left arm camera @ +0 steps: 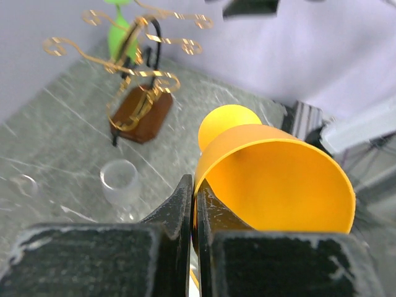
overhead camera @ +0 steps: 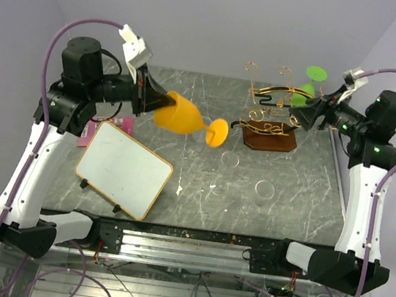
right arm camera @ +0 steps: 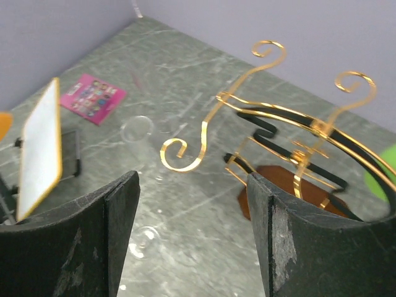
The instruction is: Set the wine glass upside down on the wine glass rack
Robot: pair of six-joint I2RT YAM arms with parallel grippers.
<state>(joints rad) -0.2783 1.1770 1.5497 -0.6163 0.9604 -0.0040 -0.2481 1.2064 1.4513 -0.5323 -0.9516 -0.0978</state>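
Left fingers (left arm camera: 179,213) pinch shut on the rim of the orange plastic wine glass (overhead camera: 180,115), holding it sideways in the air short of the gold-and-black wire wine glass rack (overhead camera: 269,118), while my right fingers (right arm camera: 117,210) gape empty beside the rack, so turning it over and hanging it are not yet done.

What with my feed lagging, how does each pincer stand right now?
Left pincer: shut on the rim of the orange wine glass.
Right pincer: open, holding nothing, beside the wine glass rack.
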